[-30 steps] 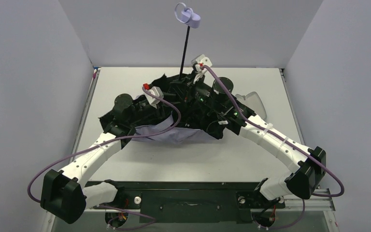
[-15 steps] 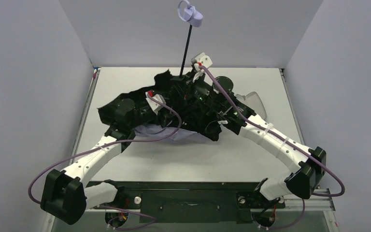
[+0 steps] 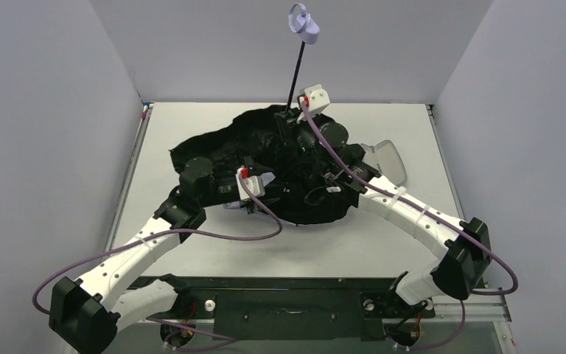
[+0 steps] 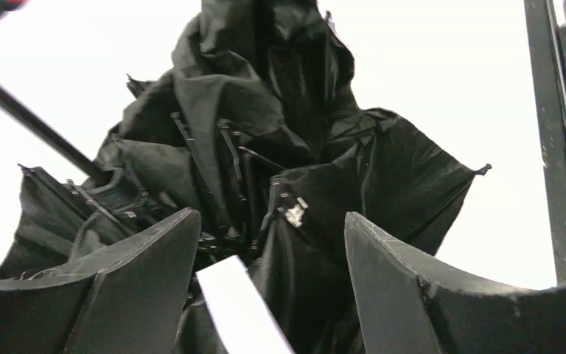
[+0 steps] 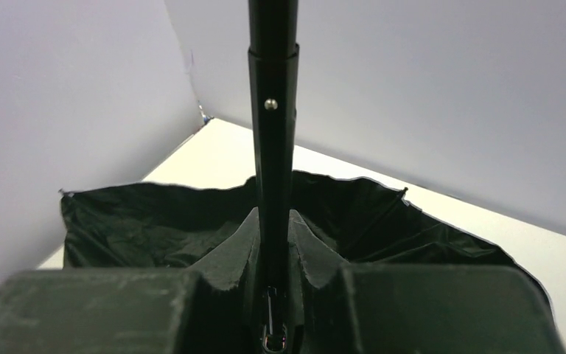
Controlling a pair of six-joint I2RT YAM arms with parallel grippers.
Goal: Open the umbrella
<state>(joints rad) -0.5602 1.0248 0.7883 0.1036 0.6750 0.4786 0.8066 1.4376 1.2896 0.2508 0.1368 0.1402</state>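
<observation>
The umbrella's canopy [image 3: 265, 151] lies half spread on the table, black underside up. Its thin black shaft [image 3: 297, 74] rises tilted to the lavender knob handle [image 3: 303, 26]. My right gripper [image 3: 292, 125] is shut on the shaft just above the canopy; in the right wrist view the shaft [image 5: 273, 147] runs up between the closed fingers [image 5: 306, 254]. My left gripper [image 3: 261, 193] is open at the canopy's near edge. In the left wrist view its fingers [image 4: 390, 265] stand wide apart with black fabric and ribs [image 4: 265, 125] ahead and a pale lavender strip [image 4: 236, 310] between them.
A pale oblong case [image 3: 385, 156] lies at the right, partly behind the right arm. Grey walls close in the table [image 3: 191, 243] on three sides. The black base rail [image 3: 287, 302] runs along the near edge.
The canopy has spread wider and now covers the lavender fabric seen earlier. The left arm has drawn back and swung toward the canopy's near edge. The shaft and handle have tilted to the right.
</observation>
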